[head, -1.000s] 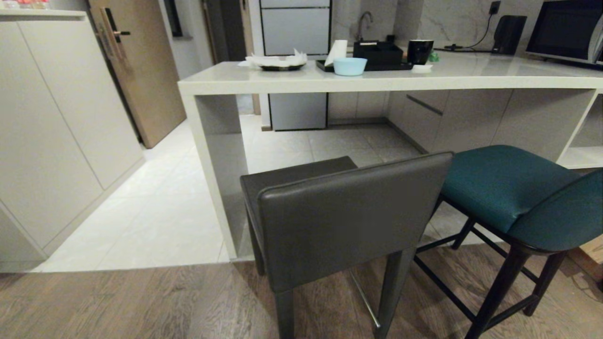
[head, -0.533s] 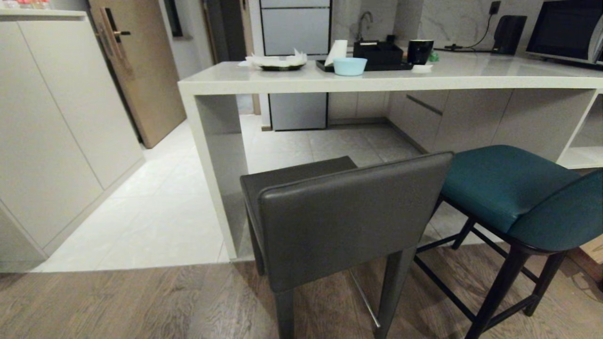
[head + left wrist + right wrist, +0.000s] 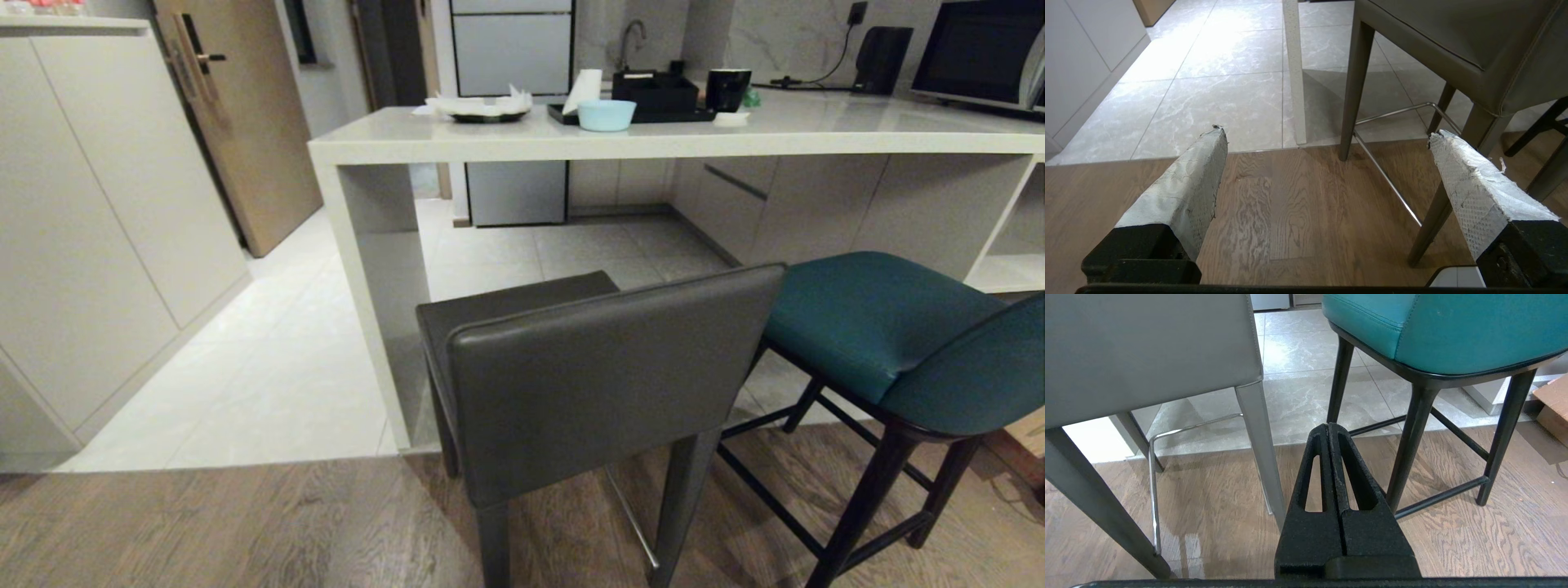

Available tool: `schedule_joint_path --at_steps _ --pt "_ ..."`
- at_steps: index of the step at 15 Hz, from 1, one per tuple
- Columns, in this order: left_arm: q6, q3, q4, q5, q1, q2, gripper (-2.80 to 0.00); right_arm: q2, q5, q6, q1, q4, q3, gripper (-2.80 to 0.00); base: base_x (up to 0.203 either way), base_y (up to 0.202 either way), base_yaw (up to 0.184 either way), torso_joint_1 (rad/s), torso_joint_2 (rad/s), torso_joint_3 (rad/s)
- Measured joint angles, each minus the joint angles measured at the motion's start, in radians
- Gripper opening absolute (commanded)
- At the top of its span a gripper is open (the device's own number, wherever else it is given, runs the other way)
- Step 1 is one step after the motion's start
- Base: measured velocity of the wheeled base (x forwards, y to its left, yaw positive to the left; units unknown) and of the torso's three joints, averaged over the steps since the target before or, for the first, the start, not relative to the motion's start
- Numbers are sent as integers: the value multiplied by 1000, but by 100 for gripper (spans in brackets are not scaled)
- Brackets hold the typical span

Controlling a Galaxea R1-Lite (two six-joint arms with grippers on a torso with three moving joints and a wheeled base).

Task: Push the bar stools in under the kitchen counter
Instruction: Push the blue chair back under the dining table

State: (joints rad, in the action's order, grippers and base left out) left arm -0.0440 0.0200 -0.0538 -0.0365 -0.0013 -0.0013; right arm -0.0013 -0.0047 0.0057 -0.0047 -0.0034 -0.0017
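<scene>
Both bar stools stand out on the wooden floor, not yet pushed in. The dark grey stool (image 3: 600, 384) sits just off the desk's (image 3: 653, 147) left end, beside the slab side panel (image 3: 371, 286), its low back toward the robot and only its front legs near the tile line. The teal stool (image 3: 890, 327) stands just to its right, angled, its seat edge very near the grey backrest's corner.

Neither arm shows from the head. The left hand (image 3: 1327, 134) hangs low with its taped fingers (image 3: 1186, 183) spread wide, holding nothing, by the grey stool's legs. The right hand (image 3: 1331, 430) is closed tight on nothing, pointing between the two stools.

Risks, as I judge them: the grey stool sits close to the side panel, so a push that drifts left could drive a leg or the seat into the slab. A push high on the backrest could tip a tall stool rather than slide it, especially where wood meets tile. Shoving one stool askew could knock it into its neighbour.

The head view alone shows the desk top, with its light blue bowl (image 3: 606, 114) and black tray (image 3: 645, 110), and the open knee space. The wrist views show more closely the grey stool's chrome footrest (image 3: 1392, 163), the teal stool's black rungs (image 3: 1439, 496) and a cardboard box (image 3: 1553, 410) on the floor.
</scene>
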Motion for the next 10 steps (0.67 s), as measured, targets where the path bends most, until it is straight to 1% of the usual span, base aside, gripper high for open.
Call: schedule_joint_path --at_steps 8,10 --pt "-4 0 0 6 0 0 0 0 0 2 0 -1 0 -280 0 0 0 0 0 0" --pt "6 -1 1 9 1 0 0 0 0 2 0 0 0 -280 0 0 0 0 0 0"
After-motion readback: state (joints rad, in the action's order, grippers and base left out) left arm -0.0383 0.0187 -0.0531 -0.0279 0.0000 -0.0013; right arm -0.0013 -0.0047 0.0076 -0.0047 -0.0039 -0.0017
